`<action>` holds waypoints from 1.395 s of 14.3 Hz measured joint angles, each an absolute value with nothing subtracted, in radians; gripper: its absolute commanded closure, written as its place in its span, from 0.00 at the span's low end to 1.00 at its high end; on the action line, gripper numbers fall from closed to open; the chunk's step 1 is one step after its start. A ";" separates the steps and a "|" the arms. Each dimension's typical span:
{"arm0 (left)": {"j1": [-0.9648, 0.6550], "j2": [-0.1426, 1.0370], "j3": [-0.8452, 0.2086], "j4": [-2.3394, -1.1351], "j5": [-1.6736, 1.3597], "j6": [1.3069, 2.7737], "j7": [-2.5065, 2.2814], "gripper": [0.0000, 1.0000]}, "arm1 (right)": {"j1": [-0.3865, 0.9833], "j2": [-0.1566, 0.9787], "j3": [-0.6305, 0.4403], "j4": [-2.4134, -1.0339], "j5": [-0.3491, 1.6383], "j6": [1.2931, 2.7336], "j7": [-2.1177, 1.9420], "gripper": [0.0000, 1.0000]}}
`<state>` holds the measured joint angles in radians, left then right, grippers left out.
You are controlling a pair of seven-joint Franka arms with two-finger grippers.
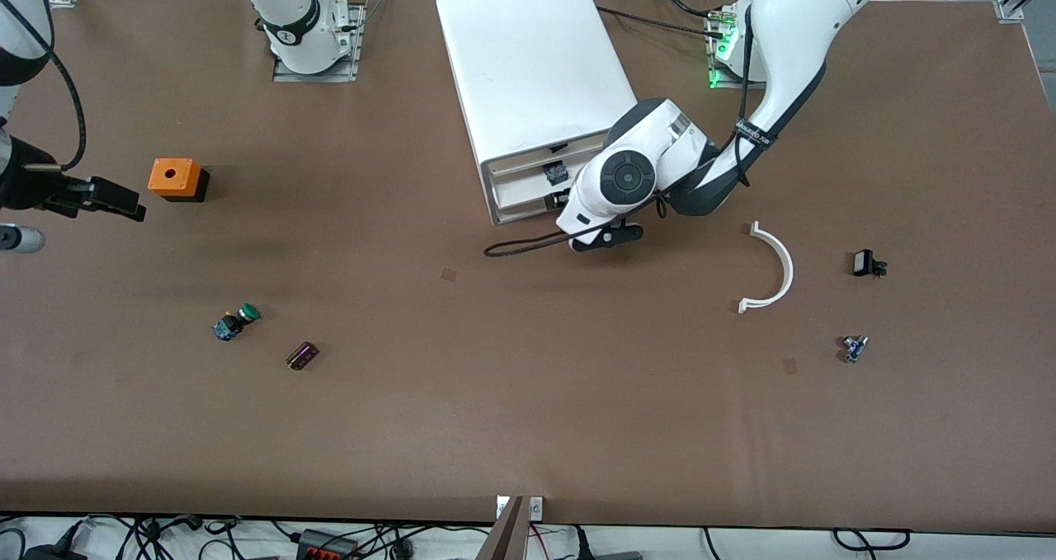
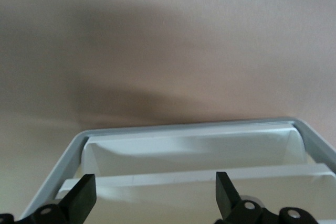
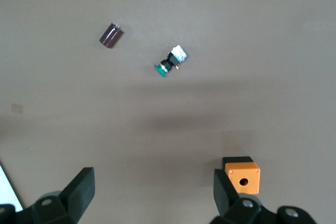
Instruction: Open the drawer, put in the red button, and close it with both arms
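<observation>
The white cabinet [image 1: 536,65] lies at the middle of the table's robot-side edge, its drawer fronts facing the front camera. The drawer [image 1: 520,182] is partly covered by my left arm's wrist [image 1: 627,181], which hides the fingers there. A small dark part [image 1: 556,172] shows at the drawer fronts; I cannot tell if it is the red button. In the left wrist view my left gripper [image 2: 155,192] is open over a white tray drawer [image 2: 189,127] with nothing between the jaws. My right gripper [image 1: 124,204] is open and empty over the table beside the orange box [image 1: 175,179].
A green-capped button [image 1: 237,322], also in the right wrist view [image 3: 169,62], and a dark maroon part [image 1: 302,355] lie toward the right arm's end. A white curved strip [image 1: 775,271], a black part [image 1: 866,263] and a small bluish part [image 1: 854,347] lie toward the left arm's end.
</observation>
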<state>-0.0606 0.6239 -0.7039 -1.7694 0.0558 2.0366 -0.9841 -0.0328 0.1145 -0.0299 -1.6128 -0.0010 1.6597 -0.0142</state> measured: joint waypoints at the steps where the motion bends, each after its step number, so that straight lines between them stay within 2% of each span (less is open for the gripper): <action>1: -0.060 0.624 -0.711 -1.776 0.056 2.037 -0.987 0.00 | -0.033 0.096 -0.030 -1.638 -0.001 1.668 -0.014 0.00; 10: -0.059 0.624 -0.723 -1.784 0.056 2.033 -1.001 0.00 | -0.033 0.032 -0.030 -1.729 -0.016 1.718 -0.018 0.00; 20: -0.059 0.624 -0.730 -1.786 0.056 2.025 -1.002 0.00 | -0.033 0.020 -0.030 -1.731 -0.016 1.693 -0.018 0.00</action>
<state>-0.0595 0.6238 -0.7299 -1.7864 0.0558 2.0253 -1.0018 -0.0331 0.0195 -0.0300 -1.7311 -0.0162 1.6930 -0.0179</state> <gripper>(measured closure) 0.000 0.000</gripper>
